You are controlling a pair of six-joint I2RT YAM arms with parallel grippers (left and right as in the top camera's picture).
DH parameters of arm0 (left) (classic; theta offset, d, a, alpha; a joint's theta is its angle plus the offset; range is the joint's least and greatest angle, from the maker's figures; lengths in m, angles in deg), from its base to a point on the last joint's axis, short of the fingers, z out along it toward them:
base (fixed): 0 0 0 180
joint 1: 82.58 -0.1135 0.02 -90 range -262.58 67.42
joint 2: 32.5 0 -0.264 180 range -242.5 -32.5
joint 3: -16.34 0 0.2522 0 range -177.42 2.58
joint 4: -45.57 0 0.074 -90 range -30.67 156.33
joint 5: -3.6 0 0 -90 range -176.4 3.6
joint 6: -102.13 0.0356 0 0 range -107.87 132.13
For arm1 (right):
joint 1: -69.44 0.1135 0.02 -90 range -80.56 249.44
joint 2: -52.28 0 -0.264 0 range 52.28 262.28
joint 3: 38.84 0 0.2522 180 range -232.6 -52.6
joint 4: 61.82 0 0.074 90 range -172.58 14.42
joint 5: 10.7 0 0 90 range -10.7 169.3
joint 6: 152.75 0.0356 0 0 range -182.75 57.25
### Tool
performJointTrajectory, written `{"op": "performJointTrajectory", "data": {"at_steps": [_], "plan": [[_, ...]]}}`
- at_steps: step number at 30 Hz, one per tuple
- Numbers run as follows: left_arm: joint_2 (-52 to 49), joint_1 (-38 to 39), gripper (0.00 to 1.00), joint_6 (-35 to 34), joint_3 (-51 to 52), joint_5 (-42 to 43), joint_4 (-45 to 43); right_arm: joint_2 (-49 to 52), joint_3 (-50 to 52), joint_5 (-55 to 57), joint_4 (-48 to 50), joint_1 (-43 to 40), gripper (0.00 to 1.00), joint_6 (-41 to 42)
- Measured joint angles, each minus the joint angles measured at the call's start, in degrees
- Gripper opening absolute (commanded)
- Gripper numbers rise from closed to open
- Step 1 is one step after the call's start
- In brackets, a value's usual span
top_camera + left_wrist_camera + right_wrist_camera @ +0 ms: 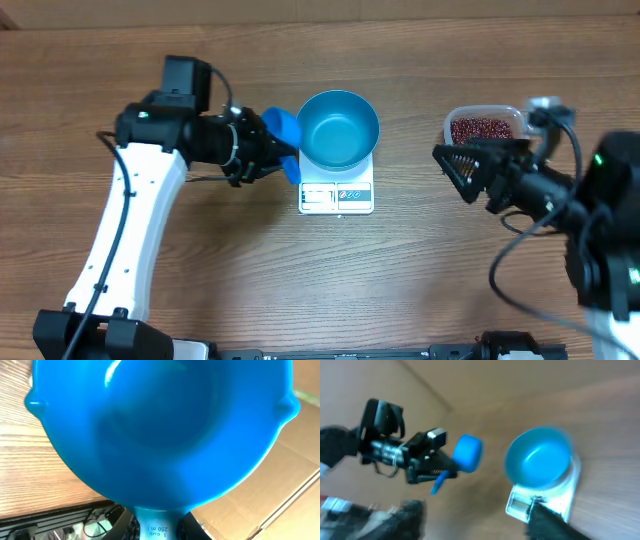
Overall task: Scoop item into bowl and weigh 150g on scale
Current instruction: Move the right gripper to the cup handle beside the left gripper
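blue scoop beside bowl, tub well apart

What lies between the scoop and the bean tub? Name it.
The bowl, sitting on the scale, then bare table; the overhead view shows it.

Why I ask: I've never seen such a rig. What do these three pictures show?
Two robot arms work at a wooden table. One picture looks down from above; the others come from wrist cameras. The left end effector grips a blue scoop by its handle. An empty blue bowl sits on a white scale. A clear tub of red-brown beans stands beside the right end effector, which holds nothing.
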Motion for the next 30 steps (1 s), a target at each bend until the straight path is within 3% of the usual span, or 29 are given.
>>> {"op": "performJointTrajectory", "data": {"at_steps": [4,15,23,28,30], "plan": [[0.00,2.62,0.04,-4.39,-0.02,-2.27,-1.64,5.05,0.00,-0.26,-1.68,3.02,0.61,2.56],[0.00,8.02,0.04,-19.45,-0.02,-9.18,-4.42,10.93,-3.41,18.99,-1.18,23.63,0.64,12.85],[0.00,8.20,0.04,-22.71,-0.02,-9.46,-4.39,17.20,-5.68,28.65,3.72,35.06,0.61,21.14],[0.00,8.20,0.04,-23.67,-0.02,-9.07,-4.98,20.65,-5.68,30.95,5.57,37.22,0.60,24.98],[0.00,8.28,0.04,-23.76,-0.02,-8.96,-5.40,21.75,-5.68,31.65,6.08,37.46,0.56,26.03]]}}
